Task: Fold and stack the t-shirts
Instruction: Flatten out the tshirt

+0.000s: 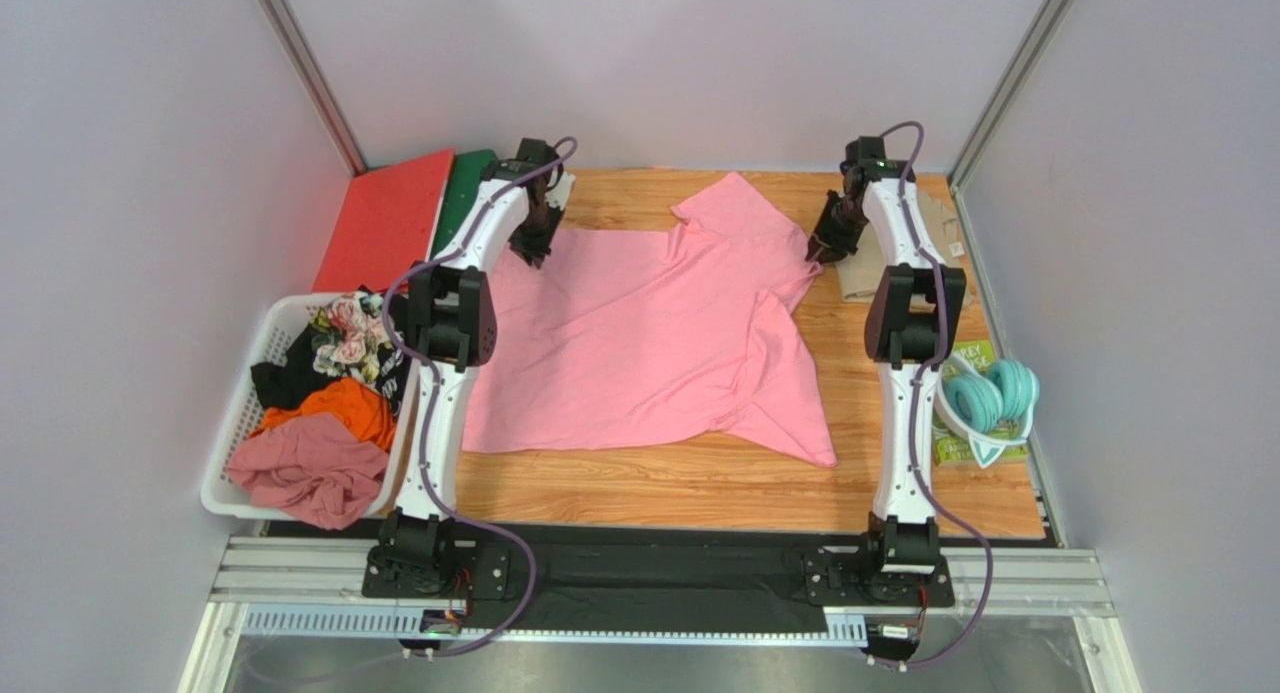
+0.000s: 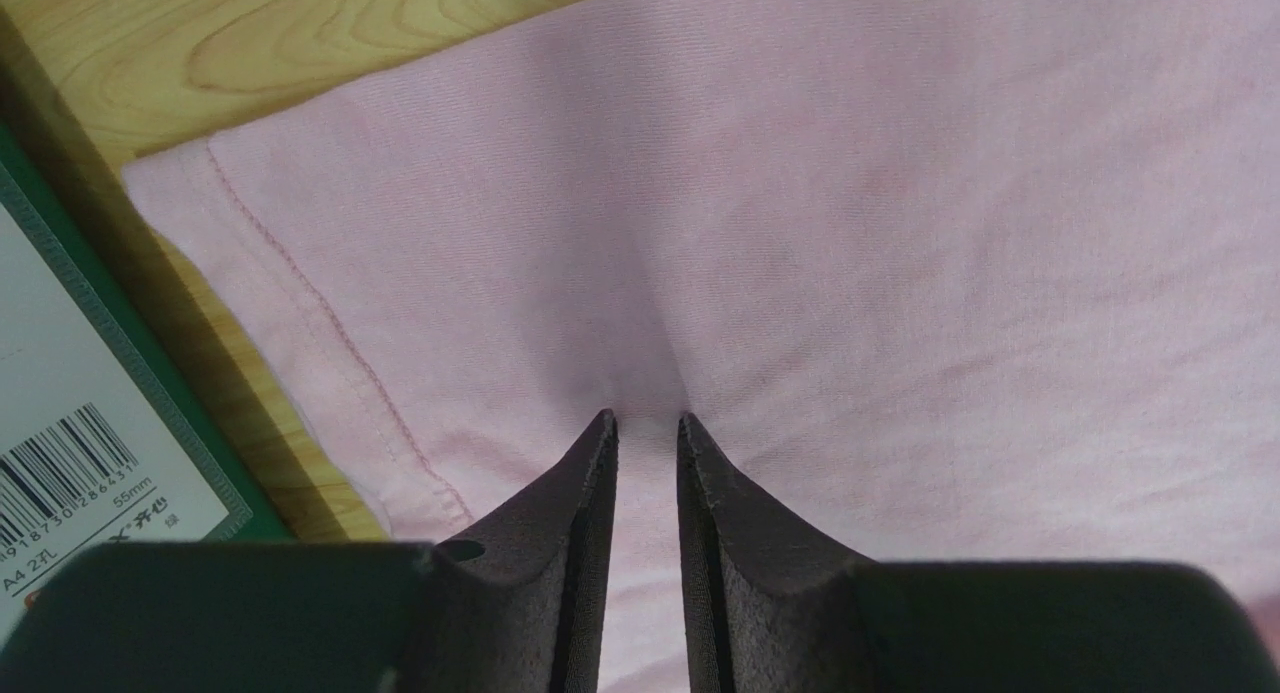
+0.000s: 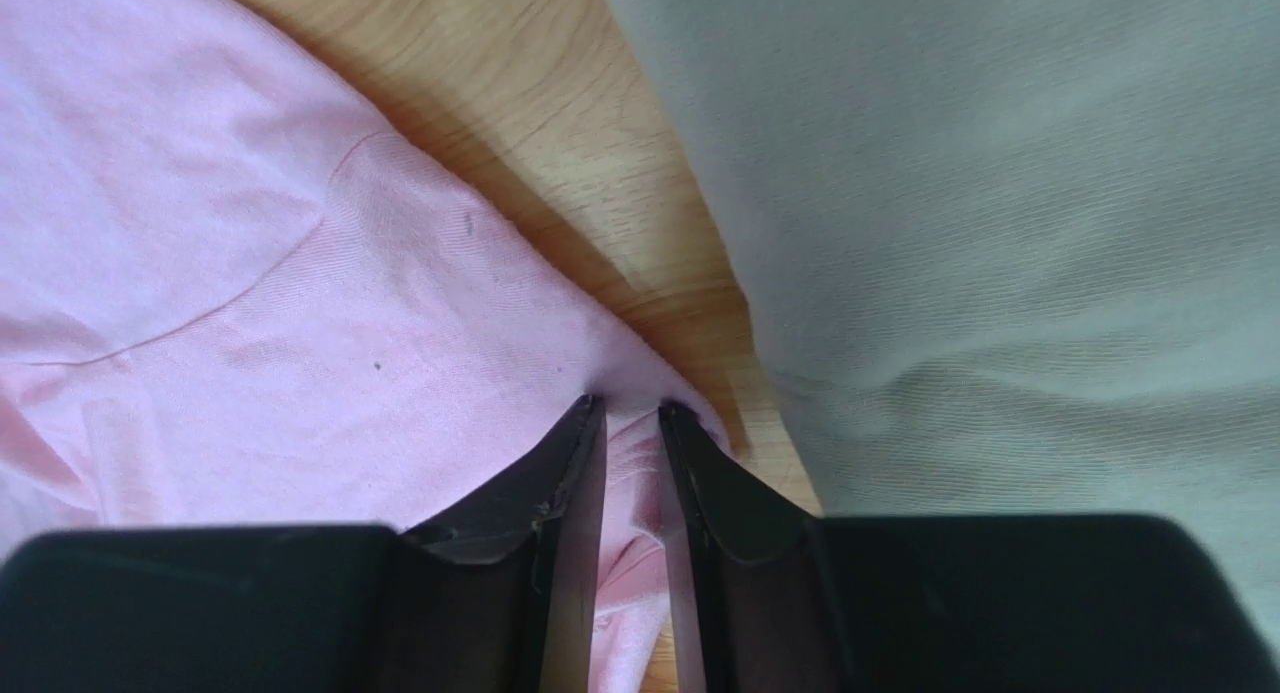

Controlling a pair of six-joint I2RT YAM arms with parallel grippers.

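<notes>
Pinch both sides: left gripper (image 2: 643, 420) nearly closed on far-left corner of pink tee (image 1: 646, 333) spread on the table (image 1: 676, 491); right gripper (image 3: 628, 408) likewise on its far-right edge, beside khaki tee (image 3: 1022, 243).

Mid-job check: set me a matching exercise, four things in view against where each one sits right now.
Things:
1. pink t-shirt
2. beige t-shirt
3. headphones
4. white basket

Places:
A. left side, holding loose clothes
B. far right, at the back
C. spread across the middle
D. right edge, nearer the arm bases

Pairs: 1-C, 2-B, 3-D, 4-A
</notes>
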